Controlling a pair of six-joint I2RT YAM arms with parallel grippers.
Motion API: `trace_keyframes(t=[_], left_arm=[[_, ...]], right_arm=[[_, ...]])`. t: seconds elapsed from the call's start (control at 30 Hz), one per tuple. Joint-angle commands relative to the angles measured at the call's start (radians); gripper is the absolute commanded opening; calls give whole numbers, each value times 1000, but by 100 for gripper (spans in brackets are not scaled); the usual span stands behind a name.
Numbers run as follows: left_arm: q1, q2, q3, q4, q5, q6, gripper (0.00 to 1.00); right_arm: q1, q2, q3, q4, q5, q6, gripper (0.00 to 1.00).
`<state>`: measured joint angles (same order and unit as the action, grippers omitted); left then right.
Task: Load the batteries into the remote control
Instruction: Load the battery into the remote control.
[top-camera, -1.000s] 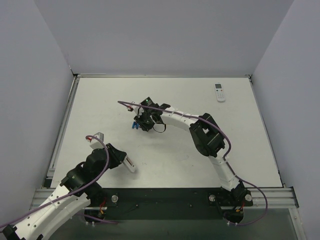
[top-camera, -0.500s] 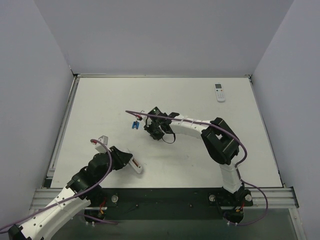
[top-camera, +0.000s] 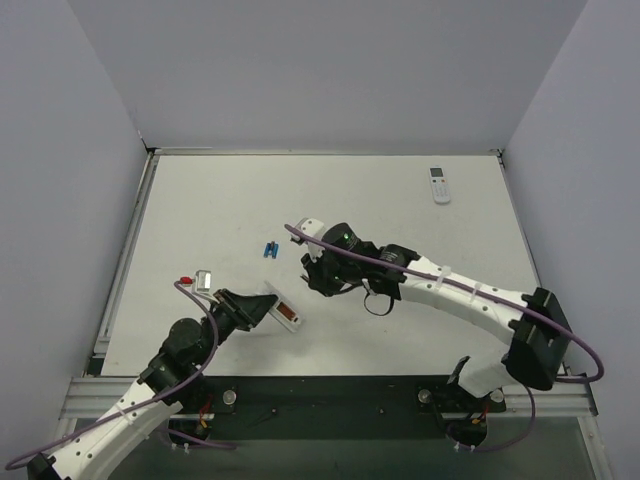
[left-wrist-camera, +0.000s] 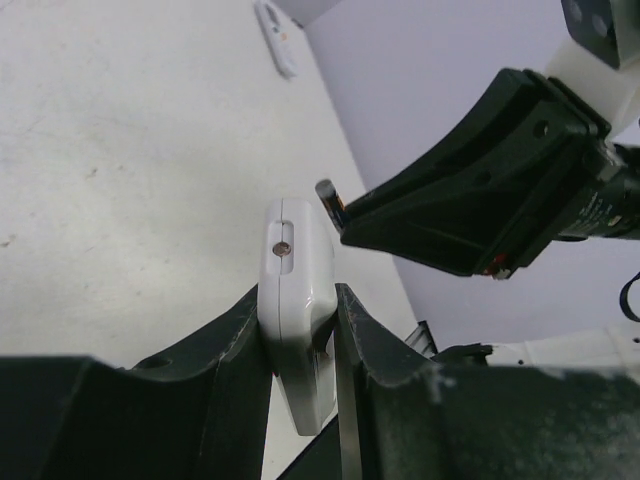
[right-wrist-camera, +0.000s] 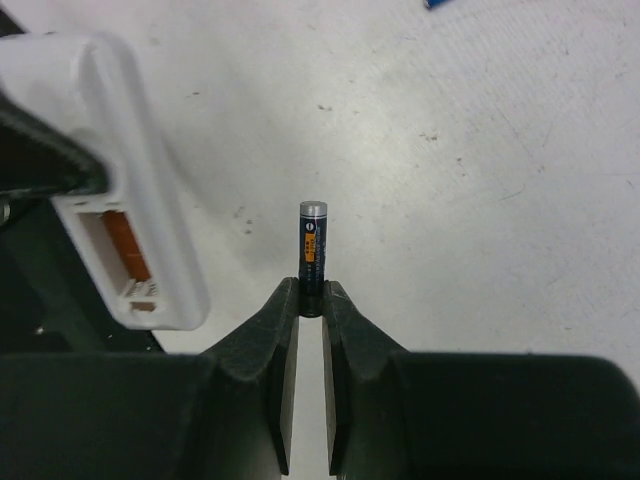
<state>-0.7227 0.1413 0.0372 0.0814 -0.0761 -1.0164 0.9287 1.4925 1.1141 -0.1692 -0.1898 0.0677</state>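
Nothing loaded yet. Pinching remote control (top-camera: 283, 310) in left end effector (left-wrist-camera: 298, 312), compartment (right-wrist-camera: 118, 245) open, seemingly empty. Clamping one battery (right-wrist-camera: 312, 245) in right end effector (right-wrist-camera: 311, 295), just beside it. Leaving blue batteries (top-camera: 269, 249) on bench (top-camera: 200, 220).

Clear gap, remote control (right-wrist-camera: 135, 185) to battery (right-wrist-camera: 313, 255)

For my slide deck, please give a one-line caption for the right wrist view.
Right claw pinches one battery by its end, near the open compartment of the remote control.
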Motion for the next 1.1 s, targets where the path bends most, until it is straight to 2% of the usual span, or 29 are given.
trace_keyframes(t=[0.0,0.2,0.3,0.63,0.83,1.07], left_arm=[[5,-31,-82,233,38,-17,0],[3,-23,-134,354,39,-22,0],[3,1,-146,394,35,-30,0],[3,139,-183,563,29,-77,0],[2,198,-186,603,32,-77,0],[-4,196,-186,610,24,-86,0]], right_arm=[[64,-159,-25,-94,22,36,0],[133,-299,-37,-144,78,122,0],[180,-317,-30,-161,110,158,0],[292,-221,87,-239,187,156,0],[326,-166,190,-309,257,150,0],[338,-81,308,-430,320,133,0]])
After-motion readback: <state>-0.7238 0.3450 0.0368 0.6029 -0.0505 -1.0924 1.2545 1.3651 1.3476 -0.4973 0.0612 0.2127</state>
